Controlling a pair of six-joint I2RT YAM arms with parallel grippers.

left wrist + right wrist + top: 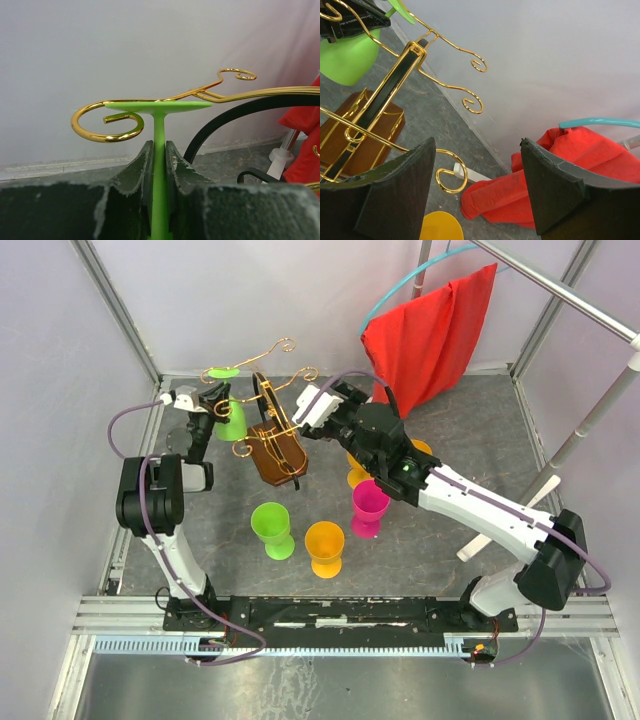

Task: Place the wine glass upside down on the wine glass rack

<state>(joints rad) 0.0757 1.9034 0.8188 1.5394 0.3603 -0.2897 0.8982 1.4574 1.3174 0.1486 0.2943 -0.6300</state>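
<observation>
My left gripper [215, 397] is shut on the stem of a green wine glass [232, 422]. The glass is upside down, with its foot [222, 372] on top. In the left wrist view the fingers [142, 162] clamp the green stem [159, 131]. The flat foot [159, 105] lies level with a gold wire arm [107, 122] of the wine glass rack [275, 455], just right of its curled scroll. I cannot tell whether the foot rests on the wire. My right gripper [310, 405] stands open by the rack's right arms, empty, with a gold scroll [452, 175] near its left finger.
Upright glasses stand in front of the rack: green [272, 528], orange [325, 545] and magenta [368, 506]. A yellow one [356, 476] sits under the right arm. A red cloth [430, 335] hangs at the back right. White frame posts [590, 420] run along the right side.
</observation>
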